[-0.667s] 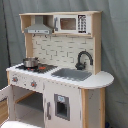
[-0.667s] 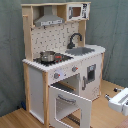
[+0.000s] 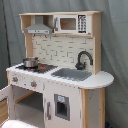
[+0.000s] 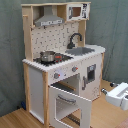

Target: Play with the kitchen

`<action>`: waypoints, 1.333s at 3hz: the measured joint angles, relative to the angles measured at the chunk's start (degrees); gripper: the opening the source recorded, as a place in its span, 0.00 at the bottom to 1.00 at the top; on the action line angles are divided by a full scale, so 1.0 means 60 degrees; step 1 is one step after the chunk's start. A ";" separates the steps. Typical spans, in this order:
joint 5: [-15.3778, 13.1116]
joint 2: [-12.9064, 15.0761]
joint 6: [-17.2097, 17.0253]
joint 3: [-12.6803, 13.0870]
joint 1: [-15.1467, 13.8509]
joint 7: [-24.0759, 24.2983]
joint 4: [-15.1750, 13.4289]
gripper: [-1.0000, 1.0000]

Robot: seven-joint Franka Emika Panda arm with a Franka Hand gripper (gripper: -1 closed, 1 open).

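Note:
The kitchen [image 3: 65, 50] [image 4: 55, 35] is a tall white and light-wood toy unit, seen in both exterior views. It has a grey hood [image 3: 39, 27], a microwave [image 3: 70, 23], a black faucet [image 3: 83, 59] over the sink [image 3: 71, 74], and a small metal pot [image 3: 30, 62] [image 4: 48, 56] on the stovetop. Its windowed oven door [image 4: 70, 105] hangs open toward the front. My gripper [image 4: 114, 94] shows as a white block at the second exterior view's right, low beside the kitchen and apart from it.
A grey curtain hangs behind the kitchen. The floor is light wood [image 4: 107, 117]. A narrow white cabinet door with a dark panel [image 3: 61, 106] [image 4: 91, 72] stays closed next to the oven. Knobs [image 4: 56, 76] line the front under the stovetop.

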 joint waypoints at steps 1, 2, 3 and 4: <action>-0.0228 0.0001 0.0337 -0.0255 -0.0706 0.0245 0.0681 1.00; -0.0474 0.0001 0.0650 -0.0370 -0.1418 0.0790 0.1414 1.00; -0.0688 0.0000 0.0810 -0.0379 -0.1884 0.1358 0.1965 1.00; -0.1001 -0.0003 0.0930 -0.0376 -0.2357 0.2266 0.2614 1.00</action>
